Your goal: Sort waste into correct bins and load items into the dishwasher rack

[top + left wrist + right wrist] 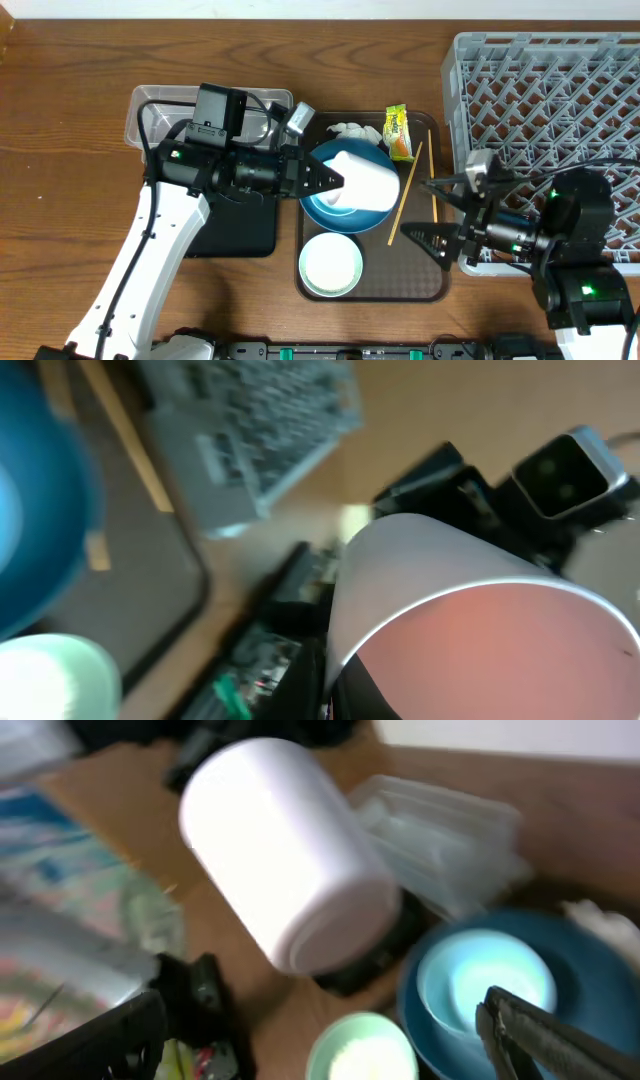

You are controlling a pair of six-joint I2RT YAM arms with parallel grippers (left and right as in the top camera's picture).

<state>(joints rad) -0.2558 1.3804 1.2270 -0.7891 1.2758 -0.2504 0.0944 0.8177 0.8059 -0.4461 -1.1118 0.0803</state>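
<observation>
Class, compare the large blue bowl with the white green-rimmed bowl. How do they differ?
The large blue bowl is wider than the white green-rimmed bowl. The blue bowl holds a small pale-blue bowl; the green-rimmed bowl holds none. Both sit upright on the brown tray.

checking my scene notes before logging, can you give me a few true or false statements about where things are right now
1. The left end effector holds the small white cup above the large blue bowl. True.
2. The snack wrapper lies inside the large blue bowl. False: the snack wrapper lies on the brown serving tray, outside the bowl.
3. The right end effector is open and empty. True.
4. The white green-rimmed bowl is stacked in the large blue bowl. False: the white green-rimmed bowl sits by itself on the brown serving tray.
</observation>
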